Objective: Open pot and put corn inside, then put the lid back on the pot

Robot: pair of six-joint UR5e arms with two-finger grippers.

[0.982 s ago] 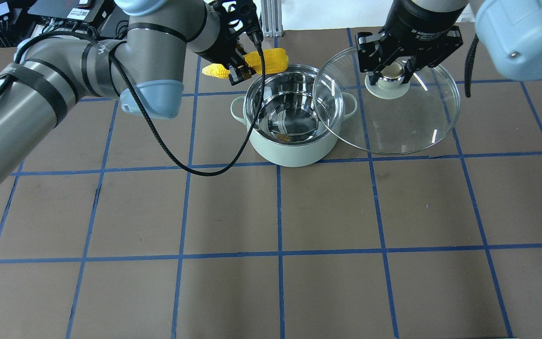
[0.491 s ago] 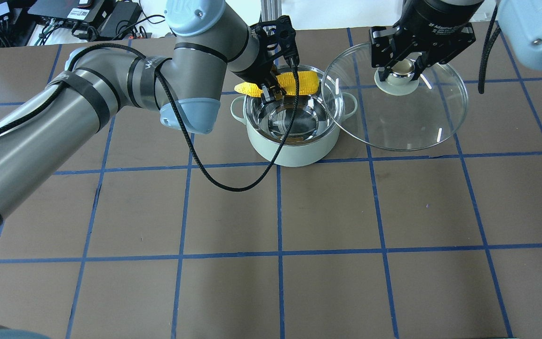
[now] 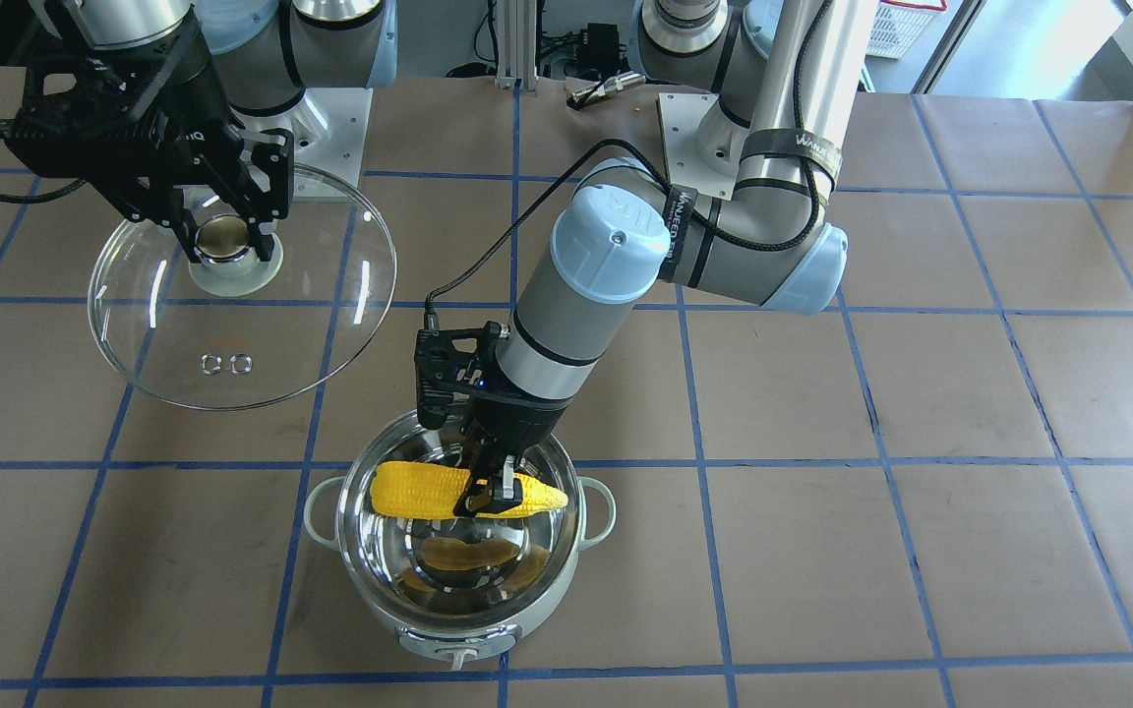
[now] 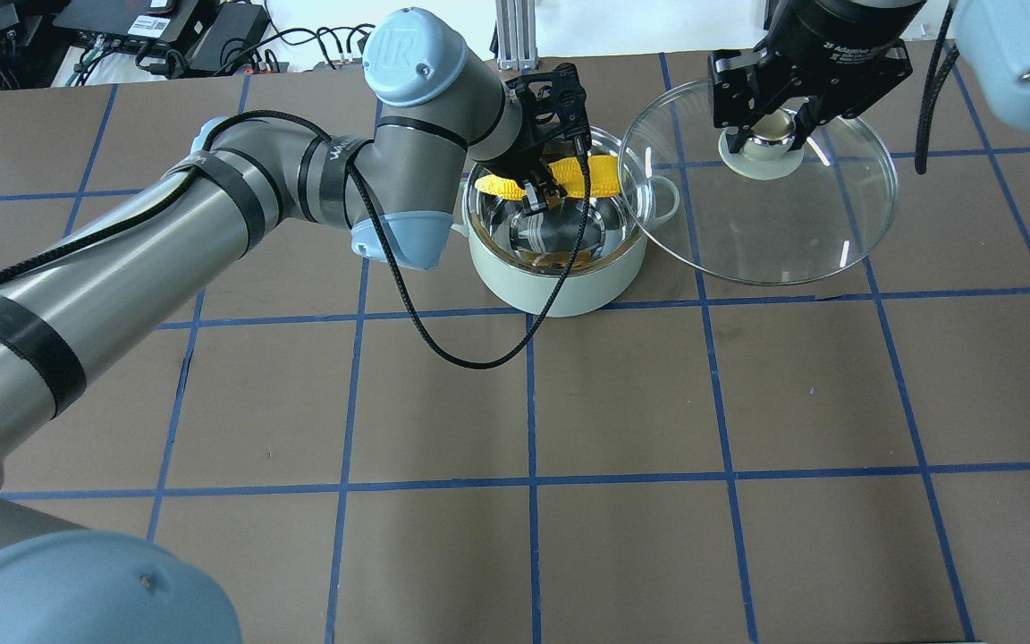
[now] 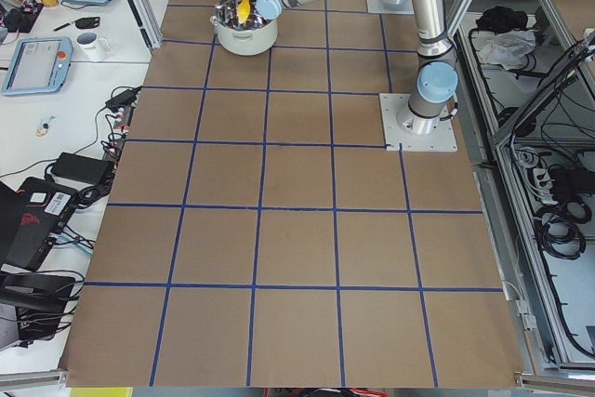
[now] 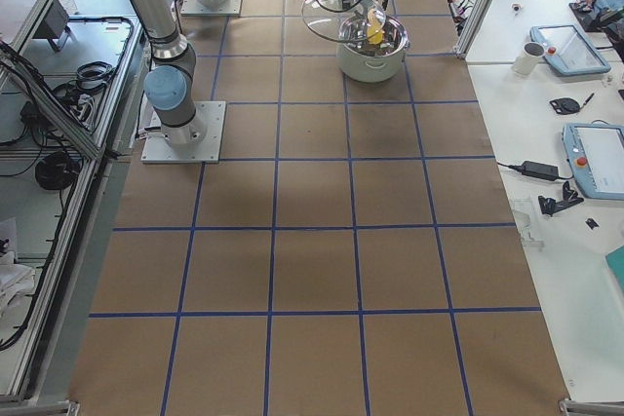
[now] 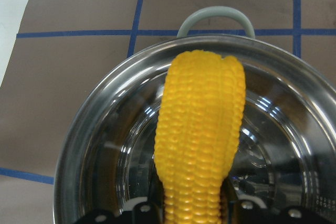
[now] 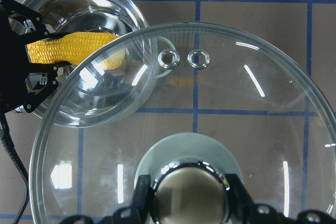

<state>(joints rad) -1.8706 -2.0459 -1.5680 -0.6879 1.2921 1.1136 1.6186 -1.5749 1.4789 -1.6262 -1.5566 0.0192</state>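
The left gripper (image 3: pixel 490 495) holds a bright yellow ear of corn (image 3: pixel 417 489) level across the open mouth of a round pale mint-green pot (image 4: pixel 560 288), fingers clamped on the ear toward its tapered tip. The pot stands on a brown table gridded with blue tape (image 3: pixel 921 393). Beside it, the right gripper (image 3: pixel 222 234) has its fingers closed on the metallic knob (image 8: pixel 188 192) of a round clear glass domed lid (image 3: pixel 262 324). The raised lid's edge overlaps the pot's rim in the overhead view.
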